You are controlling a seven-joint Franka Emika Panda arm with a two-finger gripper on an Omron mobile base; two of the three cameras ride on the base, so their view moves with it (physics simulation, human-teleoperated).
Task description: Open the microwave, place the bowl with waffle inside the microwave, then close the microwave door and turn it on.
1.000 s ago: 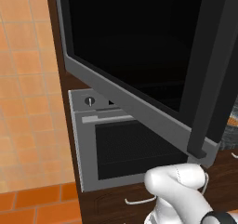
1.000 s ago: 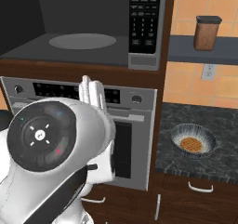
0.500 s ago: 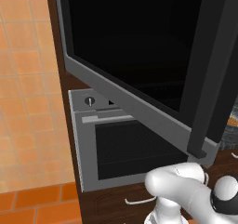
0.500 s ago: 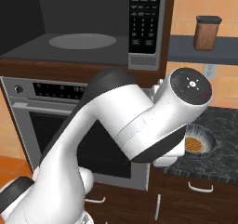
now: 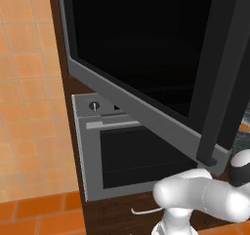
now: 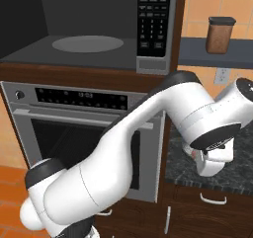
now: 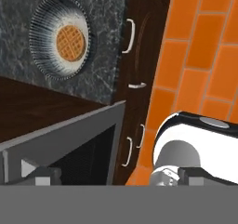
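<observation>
The microwave [image 6: 154, 30] stands open, showing its dark cavity and round glass plate [image 6: 88, 43]. The microwave door [image 5: 146, 58], black glass with a vertical bar handle [image 5: 220, 83], is swung out to the left. In the hand view the ribbed white bowl [image 7: 61, 38] with a round waffle [image 7: 71, 42] sits on the dark speckled counter [image 7: 104, 14], at the upper left. My gripper [image 7: 116, 180] is open, well above the bowl and off to one side, holding nothing. In the right base view my hand [image 6: 213, 159] hangs over the counter [image 6: 232, 175] and hides the bowl.
A grey oven [image 6: 74, 114] with a horizontal handle sits under the microwave. Dark wood drawers with white handles [image 7: 131, 35] sit below the counter. A brown jar [image 6: 220, 34] stands on a shelf at the right. Orange tile floor [image 7: 200, 56] lies below.
The arm has swung right, from in front of the oven to above the counter. The gripper stays open and the microwave door has not moved.
</observation>
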